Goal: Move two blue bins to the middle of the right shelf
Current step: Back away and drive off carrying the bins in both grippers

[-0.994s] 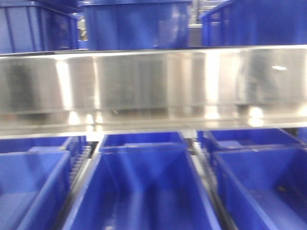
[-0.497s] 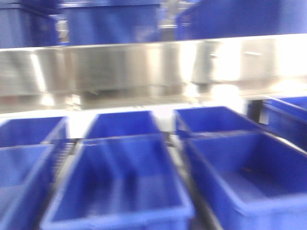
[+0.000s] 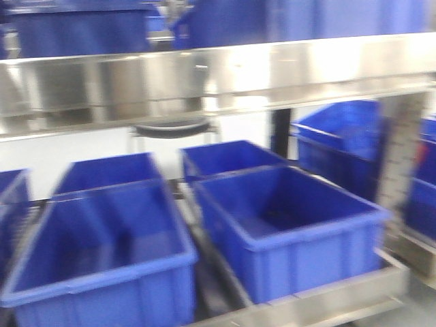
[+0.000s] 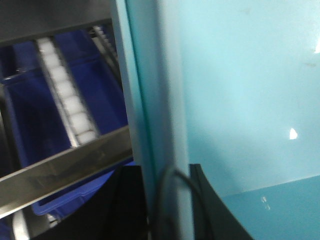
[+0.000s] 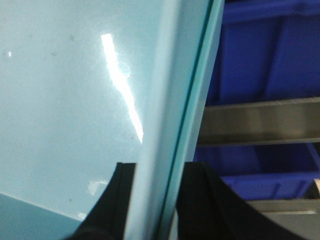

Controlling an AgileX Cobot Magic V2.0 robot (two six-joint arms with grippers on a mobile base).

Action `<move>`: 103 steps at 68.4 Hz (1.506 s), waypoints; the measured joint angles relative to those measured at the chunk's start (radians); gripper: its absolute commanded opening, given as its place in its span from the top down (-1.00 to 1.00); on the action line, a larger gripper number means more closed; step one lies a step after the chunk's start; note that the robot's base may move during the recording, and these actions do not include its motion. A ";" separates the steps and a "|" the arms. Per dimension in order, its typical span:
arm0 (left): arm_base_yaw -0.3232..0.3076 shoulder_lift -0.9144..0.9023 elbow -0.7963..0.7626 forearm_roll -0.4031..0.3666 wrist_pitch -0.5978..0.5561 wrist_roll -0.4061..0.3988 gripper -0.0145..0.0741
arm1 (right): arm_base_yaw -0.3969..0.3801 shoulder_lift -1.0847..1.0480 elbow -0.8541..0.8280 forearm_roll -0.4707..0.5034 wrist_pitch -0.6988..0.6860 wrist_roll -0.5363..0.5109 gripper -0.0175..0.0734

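In the front view, which is blurred, a stainless-steel shelf rack (image 3: 225,75) carries open dark royal-blue ribbed plastic crates (image 3: 286,225) in rows on its lower level, with more on the level above. No arm appears here, and no pale bin either. I judge that the load is carried low, under this camera, so that the view ahead is free for driving to the right shelf.

In the left wrist view, the large pale light-blue plastic bin (image 4: 240,90) fills most of the picture. The left gripper (image 4: 167,215) sits over its thin rim, with one of the black fingers (image 4: 212,215) inside the wall and the other outside, so they are pinching the wall between them. Beside the bin there is a steel rail (image 4: 60,172) and a white roller track (image 4: 67,105), with dark crates under them, so the bin hangs close to the rack and is not resting on it.

In the right wrist view, the right gripper (image 5: 157,210) does the same on another wall of the bin. Its black fingers (image 5: 112,200) stand on both sides of the rim and clamp it. Behind is a steel shelf beam (image 5: 260,122) with dark crates above and below it.

A grip from two sides probably keeps such a wide, smooth bin level. Whether a second bin is nested inside, I cannot tell. The placing on the middle shelf is not yet done.
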 measured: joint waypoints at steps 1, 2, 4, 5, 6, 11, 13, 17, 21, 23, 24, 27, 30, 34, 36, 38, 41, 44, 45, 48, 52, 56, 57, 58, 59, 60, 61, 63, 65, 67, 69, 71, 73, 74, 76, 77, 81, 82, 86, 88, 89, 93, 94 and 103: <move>0.000 0.000 0.000 0.000 0.000 0.000 0.92 | 0.000 0.000 0.000 0.000 0.000 0.000 0.95; 0.000 0.000 0.000 0.000 0.000 0.000 0.92 | 0.000 0.000 0.000 0.000 0.000 0.000 0.95; 0.000 0.000 0.000 0.000 0.000 0.000 0.92 | 0.000 0.000 0.000 0.000 0.000 0.000 0.95; 0.000 0.000 0.000 0.000 0.000 0.000 0.92 | 0.000 0.000 0.000 0.000 0.000 0.000 0.95; 0.000 0.000 0.000 0.000 0.000 0.000 0.92 | 0.000 0.000 0.000 0.000 0.000 0.000 0.95; 0.000 0.000 0.000 0.000 0.000 0.000 0.92 | 0.000 0.000 0.000 0.000 0.000 0.000 0.95; 0.000 0.000 0.000 0.000 0.000 0.000 0.92 | 0.000 0.000 0.000 0.000 0.000 0.000 0.95; 0.000 0.000 0.000 0.000 0.000 0.000 0.92 | 0.000 0.000 0.000 0.000 0.000 0.000 0.95; 0.000 0.000 0.000 0.000 0.000 0.000 0.92 | 0.000 0.000 0.000 0.000 0.000 0.000 0.95; 0.000 0.000 0.000 0.000 0.000 0.000 0.92 | 0.000 0.000 0.000 0.000 0.000 0.000 0.95; 0.000 0.000 0.000 0.000 0.000 0.000 0.92 | 0.000 0.000 0.000 0.000 0.000 0.000 0.95; 0.000 0.000 0.000 0.000 0.000 0.000 0.92 | 0.000 0.000 0.000 0.000 0.000 0.000 0.95; 0.000 0.000 0.000 0.000 0.000 0.000 0.92 | 0.000 0.000 0.000 0.000 0.000 0.000 0.95; 0.000 0.000 0.000 0.000 0.000 0.000 0.92 | 0.000 0.000 0.000 0.000 0.000 0.000 0.95; 0.000 0.000 0.000 0.000 0.000 0.000 0.92 | 0.000 0.000 0.000 0.000 0.000 0.000 0.95; 0.000 0.000 0.000 0.000 0.000 0.000 0.92 | 0.000 0.000 0.000 0.000 0.000 0.000 0.95; 0.000 0.000 0.000 0.000 0.000 0.000 0.92 | 0.000 -0.002 0.000 0.000 0.000 0.000 0.95; 0.000 0.000 0.000 0.000 0.000 0.000 0.92 | 0.000 -0.002 0.000 0.000 0.000 0.000 0.95; 0.000 0.000 0.000 0.000 0.000 0.000 0.92 | 0.000 -0.002 0.000 0.000 0.000 0.000 0.95; 0.000 0.000 0.000 0.000 0.000 0.000 0.92 | 0.000 -0.002 0.000 0.000 0.000 0.000 0.95; 0.000 0.000 0.000 0.000 0.000 0.000 0.92 | 0.000 -0.002 0.000 0.000 0.000 0.000 0.95; 0.000 0.000 0.000 0.000 0.000 0.000 0.92 | 0.000 -0.002 0.000 0.000 0.000 0.000 0.95; 0.000 0.000 0.000 0.000 0.000 0.000 0.92 | 0.000 -0.002 0.000 0.000 0.000 0.000 0.95; 0.000 0.000 0.000 0.000 0.000 0.000 0.92 | 0.000 -0.002 0.000 0.000 0.000 0.000 0.95; 0.000 0.000 0.000 0.000 0.000 0.000 0.92 | 0.000 -0.002 0.000 0.000 0.000 0.000 0.95; 0.000 0.000 0.000 0.000 0.000 0.000 0.92 | 0.000 -0.002 0.000 0.000 0.000 0.000 0.95; 0.000 0.000 0.000 0.000 0.000 0.000 0.92 | 0.000 -0.002 0.000 0.000 0.000 0.000 0.95; 0.000 0.000 0.000 0.000 0.000 0.000 0.92 | 0.000 -0.002 0.000 0.000 0.000 0.000 0.95; 0.000 0.000 0.000 0.000 0.000 0.000 0.92 | 0.000 -0.002 0.000 0.000 0.000 0.000 0.95; 0.000 0.000 0.000 0.000 0.000 0.000 0.92 | 0.000 -0.002 0.000 0.000 0.000 0.000 0.95; 0.000 0.000 0.000 0.000 0.000 0.000 0.92 | 0.000 -0.002 0.000 0.000 0.000 0.000 0.95; 0.000 0.000 0.000 0.000 0.000 0.000 0.92 | 0.000 -0.002 0.000 0.000 0.000 0.000 0.95; 0.000 0.000 0.000 0.000 0.000 0.000 0.92 | 0.000 -0.002 0.000 0.000 0.000 0.000 0.95; 0.000 0.000 0.000 0.000 0.000 0.000 0.92 | 0.000 -0.002 0.000 0.000 0.000 0.000 0.95; 0.000 0.000 0.000 0.000 0.000 0.000 0.92 | 0.000 -0.002 0.000 0.000 0.000 0.000 0.95; 0.000 0.000 0.000 0.000 0.000 0.000 0.92 | 0.000 -0.002 0.000 0.000 0.000 0.000 0.95; 0.000 0.000 0.000 0.000 0.000 0.000 0.92 | 0.000 -0.002 0.000 0.000 0.000 0.000 0.95; 0.000 0.000 0.000 0.000 0.000 0.000 0.92 | 0.000 -0.002 0.000 0.000 0.000 0.000 0.95; 0.000 0.000 0.000 0.000 0.000 0.000 0.92 | 0.000 -0.002 0.000 -0.001 0.000 0.000 0.95; 0.000 0.000 0.000 0.000 0.000 0.000 0.92 | 0.000 -0.002 0.000 -0.001 0.000 0.000 0.95; 0.000 0.000 0.000 0.000 0.000 0.000 0.92 | 0.000 -0.002 0.000 -0.001 0.000 0.000 0.95; 0.000 0.000 0.000 0.000 0.000 0.000 0.92 | 0.000 -0.002 0.000 -0.001 0.000 0.000 0.95; 0.000 0.000 0.000 0.000 0.000 0.000 0.92 | 0.000 -0.002 0.000 -0.001 0.000 0.000 0.95; 0.000 0.000 0.000 0.000 0.000 0.000 0.92 | 0.000 -0.002 0.000 -0.001 0.000 0.000 0.95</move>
